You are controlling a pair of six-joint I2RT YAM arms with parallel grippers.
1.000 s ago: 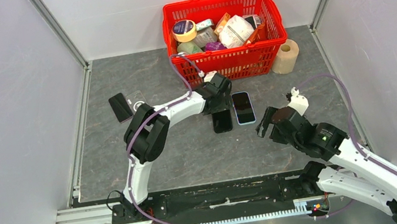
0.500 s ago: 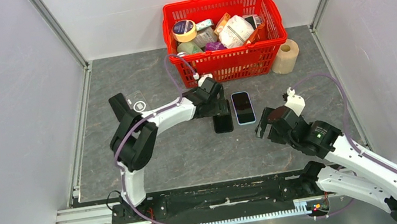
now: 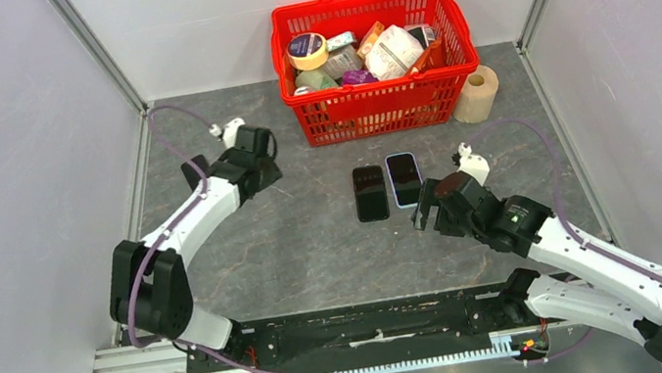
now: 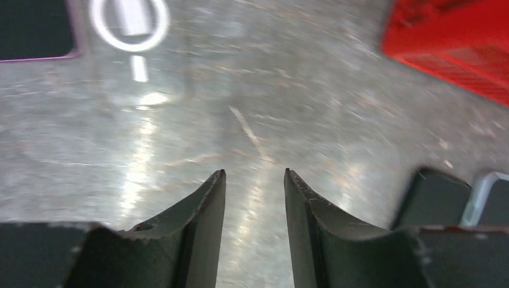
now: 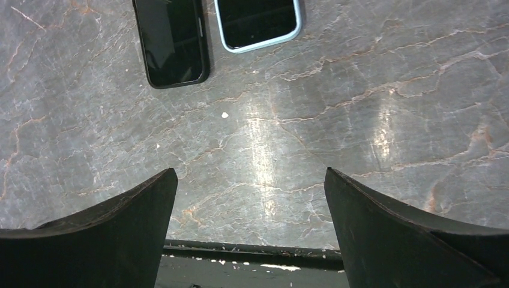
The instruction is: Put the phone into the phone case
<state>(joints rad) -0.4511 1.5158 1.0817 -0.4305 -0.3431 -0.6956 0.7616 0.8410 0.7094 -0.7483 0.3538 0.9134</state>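
**A:** Where do we find the phones?

**B:** We see the black phone [image 3: 370, 193] and the blue-edged phone [image 3: 404, 179] lying flat, screens up. They sit side by side at the middle of the desk [image 3: 316, 248], with a thin gap between them.

**A:** And the case?

**B:** We make out the clear case [image 4: 129, 24], with its white ring, only in the left wrist view. It lies flat at the left of the desk, well apart from both phones. A dark slab [image 4: 33, 27] lies beside it; we cannot tell whether they touch.

**A:** What do we say of the grippers?

**B:** The left gripper [image 4: 255, 174] hangs over bare desk near the case. Its fingers are partly spread, with a narrow gap and nothing in it. The right gripper [image 5: 249, 174] is spread wide and empty, over the desk on the near side of the blue-edged phone.

**A:** Anything further out?

**B:** We see a red basket [image 3: 375, 111] full of packets behind the phones, and a beige roll [image 3: 477, 93] just beside its right corner.
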